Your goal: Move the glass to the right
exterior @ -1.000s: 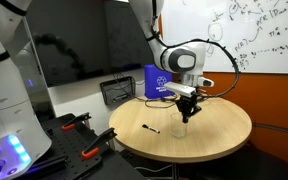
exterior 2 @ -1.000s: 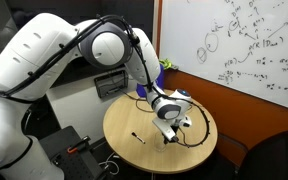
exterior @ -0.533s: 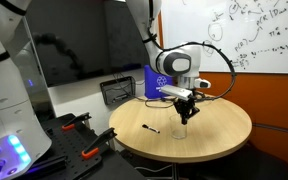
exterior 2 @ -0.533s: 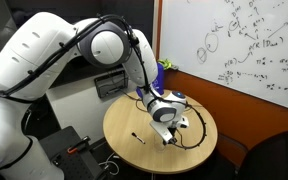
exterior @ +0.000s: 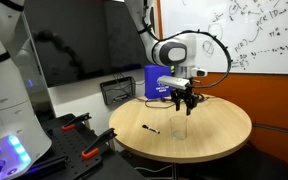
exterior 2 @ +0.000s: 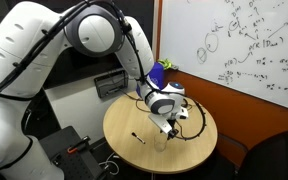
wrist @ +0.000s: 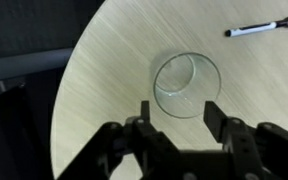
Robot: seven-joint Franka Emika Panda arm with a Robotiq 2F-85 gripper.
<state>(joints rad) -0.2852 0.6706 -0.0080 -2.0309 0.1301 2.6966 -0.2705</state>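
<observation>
Round wooden bench [exterior: 219, 125] carries the glass [wrist: 187, 85] standing free, marker [wrist: 252, 28] at its two o'clock; the tool [wrist: 179, 120] hangs spread above it, so the move looks either finished or unstarted.

Writing on the whiteboard [exterior: 256, 38] and print on the blue bag [exterior: 154, 82] are illegible.

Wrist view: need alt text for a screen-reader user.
Top-down look at a clear glass standing on a round wooden table, the open gripper in the foreground with fingers spread either side of its near rim. A black marker lies at top right.
</observation>
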